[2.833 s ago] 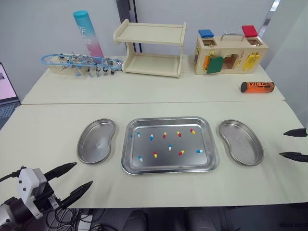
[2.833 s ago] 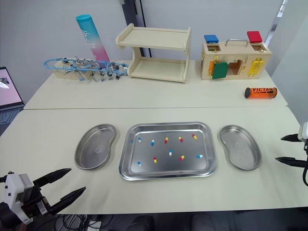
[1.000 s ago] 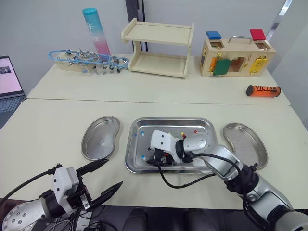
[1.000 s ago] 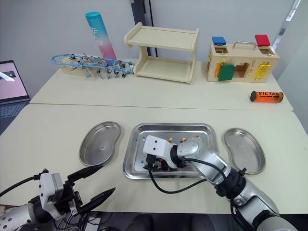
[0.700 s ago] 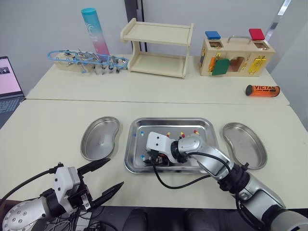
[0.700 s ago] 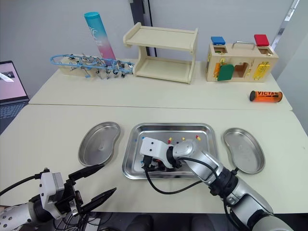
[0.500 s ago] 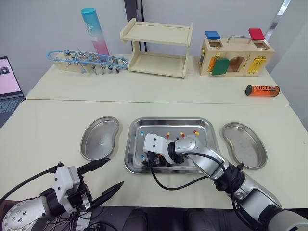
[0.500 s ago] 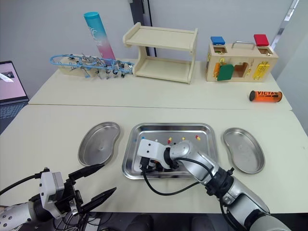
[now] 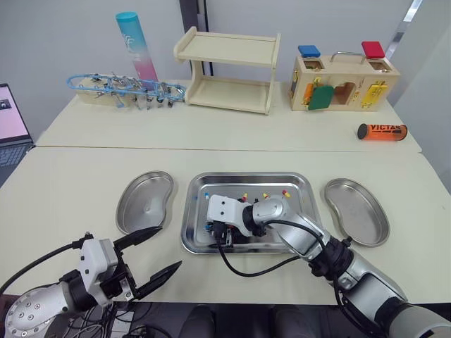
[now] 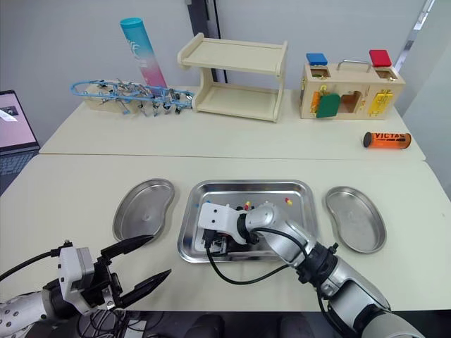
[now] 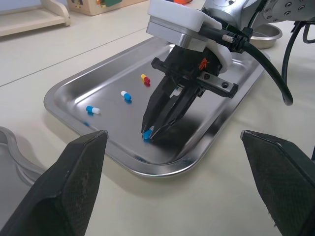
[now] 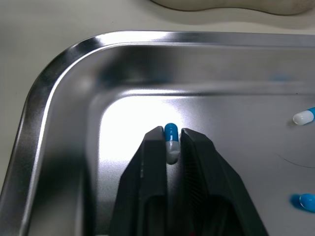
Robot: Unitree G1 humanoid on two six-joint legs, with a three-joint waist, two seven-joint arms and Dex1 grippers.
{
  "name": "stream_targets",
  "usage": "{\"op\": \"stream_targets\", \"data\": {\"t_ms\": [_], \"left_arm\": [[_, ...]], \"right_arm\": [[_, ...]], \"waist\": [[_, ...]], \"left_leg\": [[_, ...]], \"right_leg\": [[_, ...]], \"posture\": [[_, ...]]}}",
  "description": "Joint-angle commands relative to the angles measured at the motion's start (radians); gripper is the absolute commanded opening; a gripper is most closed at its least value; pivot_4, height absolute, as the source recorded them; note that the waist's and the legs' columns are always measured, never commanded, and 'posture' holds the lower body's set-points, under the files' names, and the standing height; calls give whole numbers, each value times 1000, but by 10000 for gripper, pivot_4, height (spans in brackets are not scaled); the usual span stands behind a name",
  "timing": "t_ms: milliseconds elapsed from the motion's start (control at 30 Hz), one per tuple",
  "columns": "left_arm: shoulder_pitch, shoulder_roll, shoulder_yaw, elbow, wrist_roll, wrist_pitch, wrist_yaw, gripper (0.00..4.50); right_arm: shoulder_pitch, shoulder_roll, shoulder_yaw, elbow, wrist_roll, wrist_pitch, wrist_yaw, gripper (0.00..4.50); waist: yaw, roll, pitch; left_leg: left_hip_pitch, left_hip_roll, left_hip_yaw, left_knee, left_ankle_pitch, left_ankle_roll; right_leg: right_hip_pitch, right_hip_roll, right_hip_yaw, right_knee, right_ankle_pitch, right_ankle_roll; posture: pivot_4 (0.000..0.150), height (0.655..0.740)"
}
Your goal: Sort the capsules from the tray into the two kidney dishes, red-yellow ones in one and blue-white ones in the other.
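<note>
The right claw [image 12: 172,140] reaches down into the near left corner of the tray [image 9: 246,176]. Its two black fingers are drawn narrow and pinch a blue-white capsule [image 12: 171,143] between their tips. The capsule's blue end pokes out past the fingertips, while the white end sits between them. It is at the tray floor or just above it; I cannot tell whether it touches.

Beyond this claw, further into the tray, lie two loose blue-white capsules [image 11: 126,95] and a red-yellow capsule [image 11: 145,78], all apart from the fingers.

The left kidney dish [image 9: 144,204] sits to the left of the right claw, just beside the tray. The right kidney dish [image 9: 356,211] lies well to that claw's right, past the tray's other end.

The left claw [image 9: 158,253] hangs over the near edge of the tabletop [image 9: 84,183], spread wide and holding nothing. It is nearer the robot than the right claw, to its left and well apart from it, and its fingertips point toward the near left corner of the tray.

Far beyond both claws, at the back of the tabletop, stand a wooden shelf [image 9: 225,70], a wooden latch box [image 9: 343,74] and an orange canister [image 9: 379,131]
</note>
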Motion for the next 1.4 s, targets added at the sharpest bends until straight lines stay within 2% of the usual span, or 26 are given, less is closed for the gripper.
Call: {"op": "stream_targets", "data": {"t_ms": [33, 300, 567, 700, 833, 967, 1100, 1233, 1400], "left_arm": [[-3, 9, -4, -5, 1, -13, 2, 45000], [-9, 12, -10, -31, -19, -3, -6, 45000], [-34, 21, -45, -78, -67, 33, -17, 45000], [-58, 28, -93, -101, -81, 36, -37, 45000], [-97, 34, -123, -68, -75, 12, -79, 45000], [-124, 25, -138, -42, -91, -11, -112, 45000], [-140, 10, -156, -21, -99, -33, -138, 45000], [-136, -12, -175, -13, -92, -69, -157, 45000], [-102, -36, -208, -13, -63, -126, -170, 45000]], "right_arm": [[-16, 5, -10, -18, 4, -24, 29, 170], [-30, -11, -82, -74, 27, -50, 55, 170], [23, -173, -235, -356, 101, 42, 99, 170], [128, -273, -404, -558, 187, 170, 75, 170], [271, -402, -649, -653, 262, 259, 64, 170], [447, -519, -883, -629, 286, 239, 66, 170], [631, -578, -1031, -543, 281, 191, 51, 170], [739, -568, -1095, -481, 271, 160, 4, 170], [787, -549, -1107, -437, 265, 134, -69, 170]], "waist": [[0, 0, 0], [-1, 0, 0], [3, 0, 0], [12, 0, 0], [25, 0, 0], [26, 0, 0], [25, 0, 0], [19, 0, 0], [21, 1, 0]], "left_leg": [[0, 0, 0, 0, 0, 0], [0, 0, 0, 0, 0, 0], [-1, 0, 0, 0, 0, 0], [-1, 0, 0, -1, 0, 0], [-2, 0, 0, -1, 0, 0], [-2, 0, 0, -1, 0, 1], [-2, 0, 2, -1, -2, 3], [-1, 0, 3, -1, -2, 3], [-1, 0, 4, -1, -2, 3]], "right_leg": [[0, 0, 0, 0, 0, 0], [0, 0, 0, 0, 0, 0], [0, 0, 0, -1, 0, 0], [0, 0, 0, -2, 0, 0], [1, 0, -1, -4, 0, 0], [2, 0, -1, -7, 1, 0], [3, 0, 0, -9, 1, 0], [3, 0, 1, -8, 1, 0], [4, 0, 2, -8, 1, 0]], "posture": [[1500, 7400], [1500, 7400], [1500, 7400], [1500, 7400], [1500, 7400], [1500, 7400], [1500, 7400], [1500, 7400], [1500, 7400]]}}
